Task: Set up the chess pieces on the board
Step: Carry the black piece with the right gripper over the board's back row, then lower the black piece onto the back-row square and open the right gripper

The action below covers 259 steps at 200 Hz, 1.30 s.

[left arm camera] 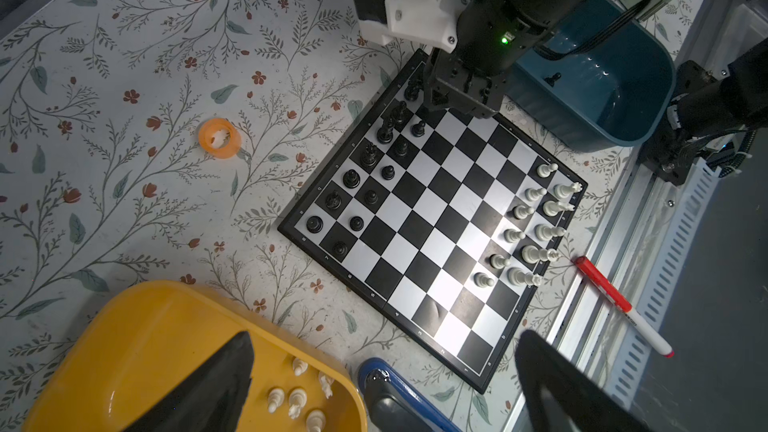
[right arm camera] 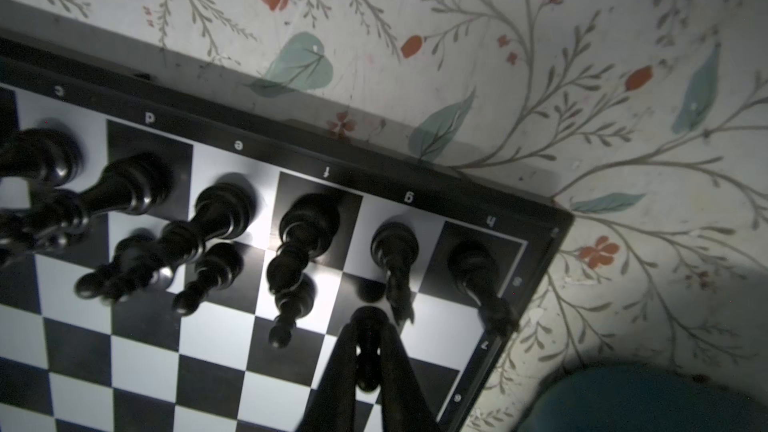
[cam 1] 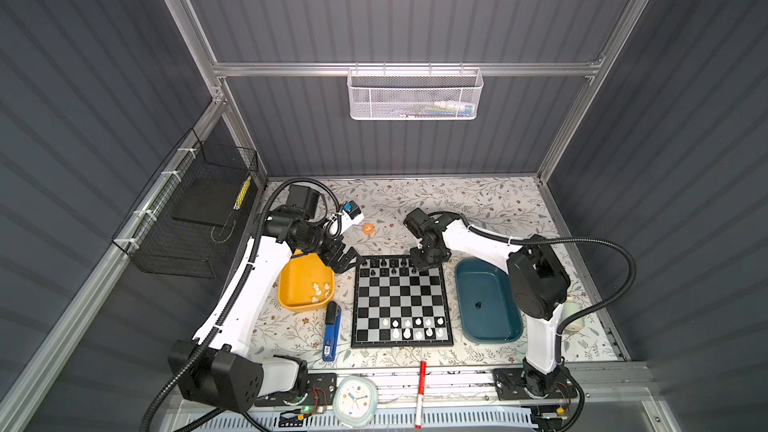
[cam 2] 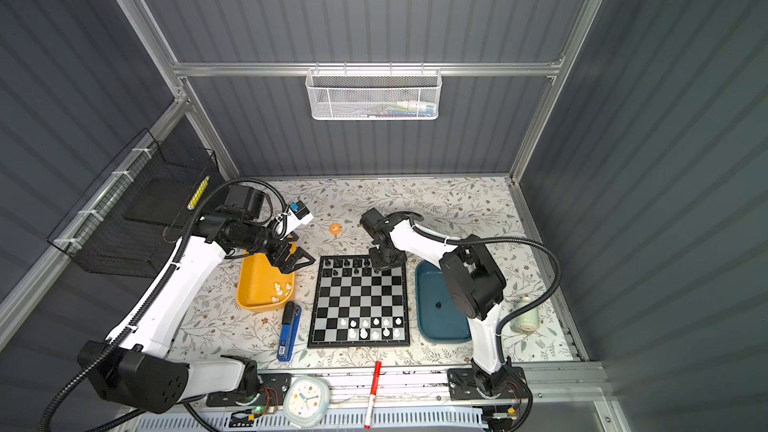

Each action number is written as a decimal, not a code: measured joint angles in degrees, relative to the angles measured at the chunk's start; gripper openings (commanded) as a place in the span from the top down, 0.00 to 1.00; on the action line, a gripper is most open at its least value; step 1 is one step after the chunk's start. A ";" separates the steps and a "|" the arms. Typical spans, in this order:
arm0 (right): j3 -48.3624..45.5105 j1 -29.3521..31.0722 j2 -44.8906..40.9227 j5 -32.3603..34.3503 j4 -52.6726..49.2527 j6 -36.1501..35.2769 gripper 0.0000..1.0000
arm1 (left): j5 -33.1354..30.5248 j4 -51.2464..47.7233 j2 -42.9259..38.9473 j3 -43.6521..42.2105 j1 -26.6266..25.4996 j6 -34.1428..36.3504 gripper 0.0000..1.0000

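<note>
Right gripper (right arm camera: pixel 368 328): closed on one black pawn (right arm camera: pixel 368 361), held upright over the second-row square of file g, near the far right corner of the board (cam 1: pixel 401 299). Whether the pawn's base touched the square could not be told. Left gripper (cam 1: pixel 347 261): jaws spread wide and empty, hung over the table (cam 1: pixel 478 201) between the far end of the yellow tray (cam 1: pixel 297 288) and the board's far left corner. Board: square and flat, with black and silvery-white squares in a thin black frame lettered along its edge; it lay on the floral table between the two trays. Black chess pieces (left arm camera: pixel 371 197), glossy: seven back-row men and six pawns stood free on the far two rows in the left wrist view. The eighth back-row man (right arm camera: pixel 473 263) was hidden there behind the right gripper and showed only in the right wrist view. White chess pieces (left arm camera: pixel 521 211): eleven on the near two rows, six pawns and five back-row men, toward the board's right side. Yellow tray: five white pieces (left arm camera: pixel 296 401), loose. Teal tray (cam 1: pixel 490 328): one black piece (cam 1: pixel 478 305), too small to name.
</note>
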 measured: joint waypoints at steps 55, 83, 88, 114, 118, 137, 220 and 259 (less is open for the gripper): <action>0.00 0.00 0.17 -0.04 0.76 0.02 0.85 | -0.28 -0.02 0.00 -0.61 0.00 0.00 0.01; 0.00 0.00 1.14 -0.04 0.96 0.00 0.85 | -0.44 -0.02 0.00 -0.61 0.00 0.00 0.00; 0.00 0.00 1.36 -0.04 0.98 0.00 0.85 | -0.44 -0.02 0.00 -0.61 0.00 0.00 0.00; 0.00 0.00 1.64 -0.02 1.14 0.00 0.85 | -0.44 -0.02 0.00 -0.66 0.00 0.00 0.00; 0.00 0.00 1.64 -0.02 1.16 0.00 0.85 | -0.44 -0.02 -0.02 -0.66 0.00 0.00 0.00; 0.00 0.00 1.64 -0.04 1.20 0.02 0.83 | -0.44 -0.04 -0.02 -0.70 0.00 0.00 0.00; -0.02 0.00 1.64 0.00 1.22 0.00 0.79 | -0.48 -0.02 -0.02 -0.74 0.00 0.00 0.01; -0.02 0.00 1.62 0.02 1.22 0.00 0.76 | -0.48 -0.02 -0.02 -0.74 0.00 0.00 0.00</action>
